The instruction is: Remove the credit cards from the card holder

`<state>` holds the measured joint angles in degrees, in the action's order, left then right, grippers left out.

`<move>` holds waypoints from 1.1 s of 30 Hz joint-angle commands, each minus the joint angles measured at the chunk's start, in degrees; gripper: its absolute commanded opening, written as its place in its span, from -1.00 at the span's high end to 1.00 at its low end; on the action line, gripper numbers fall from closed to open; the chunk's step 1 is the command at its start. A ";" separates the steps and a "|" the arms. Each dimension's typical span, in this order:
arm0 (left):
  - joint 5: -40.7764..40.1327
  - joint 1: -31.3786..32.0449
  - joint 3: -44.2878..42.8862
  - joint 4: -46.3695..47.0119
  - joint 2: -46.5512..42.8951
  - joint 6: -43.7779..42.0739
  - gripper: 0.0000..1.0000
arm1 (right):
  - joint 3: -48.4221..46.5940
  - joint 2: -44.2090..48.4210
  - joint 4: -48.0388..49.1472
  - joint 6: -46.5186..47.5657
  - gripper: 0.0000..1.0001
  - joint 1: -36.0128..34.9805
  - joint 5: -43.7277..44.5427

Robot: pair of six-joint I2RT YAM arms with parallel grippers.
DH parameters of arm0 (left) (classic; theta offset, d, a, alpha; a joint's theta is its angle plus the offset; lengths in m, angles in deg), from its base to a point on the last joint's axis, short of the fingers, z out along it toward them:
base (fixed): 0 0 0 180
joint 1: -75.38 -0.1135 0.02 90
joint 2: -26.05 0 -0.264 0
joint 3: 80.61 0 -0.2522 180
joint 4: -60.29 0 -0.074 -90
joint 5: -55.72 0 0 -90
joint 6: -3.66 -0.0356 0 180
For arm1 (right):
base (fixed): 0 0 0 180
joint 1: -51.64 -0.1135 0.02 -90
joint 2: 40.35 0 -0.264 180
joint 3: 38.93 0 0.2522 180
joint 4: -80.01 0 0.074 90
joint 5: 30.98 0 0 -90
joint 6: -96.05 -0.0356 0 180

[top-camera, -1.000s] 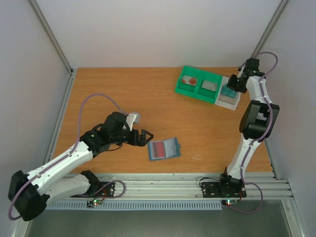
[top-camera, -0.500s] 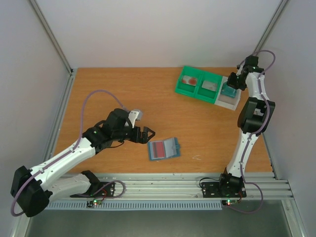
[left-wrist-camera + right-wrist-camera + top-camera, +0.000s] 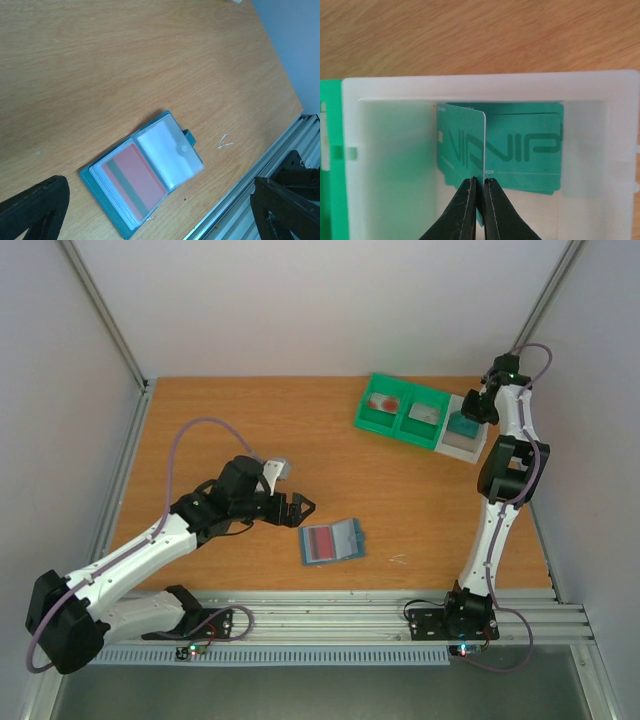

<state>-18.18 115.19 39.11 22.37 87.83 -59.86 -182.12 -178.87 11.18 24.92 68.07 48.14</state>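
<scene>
Left gripper (image 3: 297,511) gaping, empty, just left of the open card holder (image 3: 331,541).
On the table (image 3: 220,420), over the white tray (image 3: 390,150), my right gripper (image 3: 479,185) pinches a teal card (image 3: 462,142); next, I judge, the red credit card (image 3: 134,175) needs sliding from its clear sleeve (image 3: 170,155).

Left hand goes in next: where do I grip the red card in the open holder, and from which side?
Grip the red card by its thin edge at the sleeve mouth, coming down from above with the open left hand: it lies flat under clear plastic in the card holder. Which edge is open, I cannot tell.
</scene>
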 commanded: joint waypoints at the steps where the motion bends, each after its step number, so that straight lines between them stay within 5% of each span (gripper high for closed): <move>1: 0.13 -0.19 -2.52 2.01 1.41 -0.51 -0.99 | -2.64 -1.67 -1.07 -1.03 0.84 0.35 5.28; 17: -7.07 -1.25 -3.28 -4.76 8.05 1.05 -0.99 | -0.27 4.17 -4.72 -8.54 0.52 -1.01 7.23; 33: 8.58 -7.29 1.43 3.39 14.46 6.89 -0.78 | 41.88 35.43 8.82 -15.66 0.49 -8.53 -8.07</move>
<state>-14.16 108.63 40.46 21.91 101.36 -54.63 -147.89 -149.64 16.23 11.68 62.43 45.61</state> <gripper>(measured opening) 0.905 0.256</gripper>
